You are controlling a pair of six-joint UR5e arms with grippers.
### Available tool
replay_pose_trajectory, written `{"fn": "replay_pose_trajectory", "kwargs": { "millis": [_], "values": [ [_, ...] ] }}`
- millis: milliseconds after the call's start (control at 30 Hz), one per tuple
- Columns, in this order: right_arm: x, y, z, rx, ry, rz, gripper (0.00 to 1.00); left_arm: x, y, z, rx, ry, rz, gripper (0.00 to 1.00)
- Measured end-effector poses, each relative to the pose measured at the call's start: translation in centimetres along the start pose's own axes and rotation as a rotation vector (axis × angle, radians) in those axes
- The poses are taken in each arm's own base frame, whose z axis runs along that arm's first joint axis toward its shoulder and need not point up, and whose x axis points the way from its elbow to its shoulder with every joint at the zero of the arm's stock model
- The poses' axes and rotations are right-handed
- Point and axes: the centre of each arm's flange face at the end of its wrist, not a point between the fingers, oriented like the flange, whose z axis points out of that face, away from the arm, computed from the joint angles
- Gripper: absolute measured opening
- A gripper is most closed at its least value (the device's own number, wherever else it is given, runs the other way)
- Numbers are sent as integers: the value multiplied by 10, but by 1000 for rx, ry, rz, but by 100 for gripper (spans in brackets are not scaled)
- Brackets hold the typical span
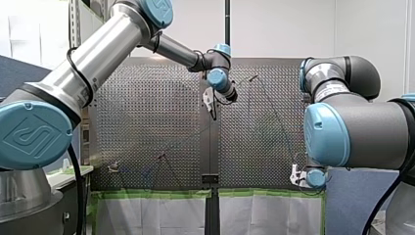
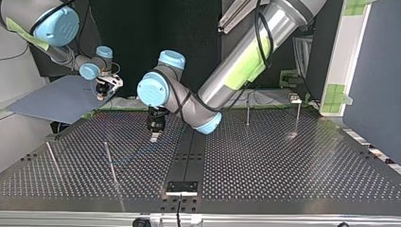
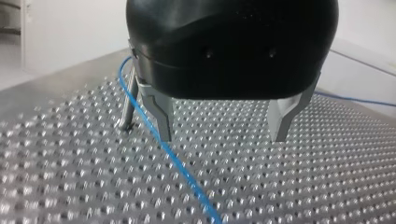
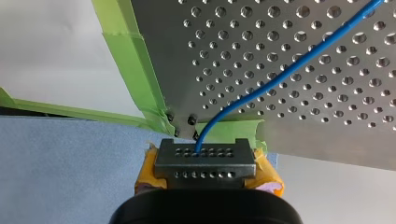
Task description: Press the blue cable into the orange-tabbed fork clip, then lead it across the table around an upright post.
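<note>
The black, rounded gripper hangs over the perforated grey metal surface, its two grey metal fingers spread wide apart with their tips just above the holes. A thin blue cable runs slantwise across the surface, passing close by the tip of one finger. Just outside that finger stands a slim metal post, with the cable curving up beside it. Whether the two touch cannot be told.
</note>
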Motion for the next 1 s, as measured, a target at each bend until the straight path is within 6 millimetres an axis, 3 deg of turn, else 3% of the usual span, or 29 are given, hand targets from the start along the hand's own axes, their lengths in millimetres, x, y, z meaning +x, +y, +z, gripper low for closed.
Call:
{"fn": "replay_pose_trajectory", "kwargs": {
  "millis": [200, 533, 1000],
  "values": [
    [0, 0, 0, 0, 0, -1, 0, -13, -21, -21, 28, 7, 46, 100],
    [0, 0, 0, 0, 0, 1, 0, -58, -51, -58, 121, 9, 123, 100],
    [0, 0, 0, 4, 0, 7, 0, -96, -91, -81, 250, 29, 208, 100]
  ]
}}
